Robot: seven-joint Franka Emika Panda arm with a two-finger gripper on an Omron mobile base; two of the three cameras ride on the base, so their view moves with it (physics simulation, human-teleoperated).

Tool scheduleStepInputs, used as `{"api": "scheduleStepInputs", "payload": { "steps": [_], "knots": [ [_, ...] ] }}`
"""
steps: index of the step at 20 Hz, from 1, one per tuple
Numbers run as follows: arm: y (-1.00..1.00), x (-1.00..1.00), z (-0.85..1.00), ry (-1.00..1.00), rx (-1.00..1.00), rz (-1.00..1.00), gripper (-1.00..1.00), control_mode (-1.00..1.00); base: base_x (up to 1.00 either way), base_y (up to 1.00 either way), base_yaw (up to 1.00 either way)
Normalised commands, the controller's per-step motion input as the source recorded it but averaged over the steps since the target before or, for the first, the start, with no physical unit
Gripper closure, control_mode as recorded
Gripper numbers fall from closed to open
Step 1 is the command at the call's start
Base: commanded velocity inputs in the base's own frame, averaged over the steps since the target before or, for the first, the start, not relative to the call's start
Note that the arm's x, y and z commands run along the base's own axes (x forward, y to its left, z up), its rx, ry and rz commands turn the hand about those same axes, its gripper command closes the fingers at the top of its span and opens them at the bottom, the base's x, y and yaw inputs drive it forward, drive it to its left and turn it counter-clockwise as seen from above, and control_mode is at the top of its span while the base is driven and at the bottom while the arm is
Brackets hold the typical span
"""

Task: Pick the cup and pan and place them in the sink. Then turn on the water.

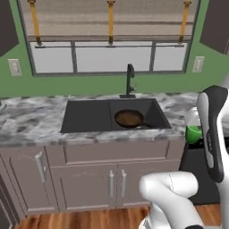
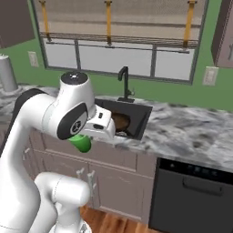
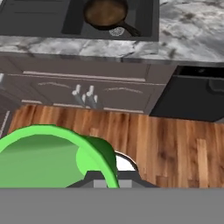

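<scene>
The dark brown pan (image 1: 129, 118) lies in the right basin of the black sink (image 1: 87, 117), handle pointing right; it shows too in the right base view (image 2: 121, 121) and the hand view (image 3: 105, 13). Behind the sink (image 2: 141, 119) rises the slim black faucet (image 1: 129, 81) (image 2: 124, 83), with no water running. My gripper (image 3: 110, 178) is shut on the rim of the green cup (image 3: 48, 157). It holds the cup (image 1: 193, 134) (image 2: 82, 143) in the air in front of the counter, right of the sink (image 3: 35, 19) and above the wooden floor.
A black dishwasher (image 2: 195, 191) (image 3: 192, 96) sits under the counter to the right of the sink cabinet doors (image 1: 112, 183). The marble counter (image 2: 191, 132) runs to both sides. A grey canister (image 2: 7, 73) stands at the far left. My own arm (image 1: 212, 134) crosses the right side.
</scene>
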Motion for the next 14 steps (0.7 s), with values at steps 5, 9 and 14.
{"api": "scheduleStepInputs", "payload": {
  "steps": [5, 9, 14],
  "knots": [
    [0.0, 0.0, 0.0, 0.0, 0.0, 0.0, 1.0, 1.0, 0.94, 0.0, 0.0],
    [0.0, 0.0, 0.0, 0.0, 0.0, 0.0, 1.0, 1.0, 0.92, -0.02, 0.03],
    [0.0, 0.0, 0.0, 0.0, 0.0, 0.0, 1.0, 1.0, 1.0, -0.05, 0.1]
  ]
}}
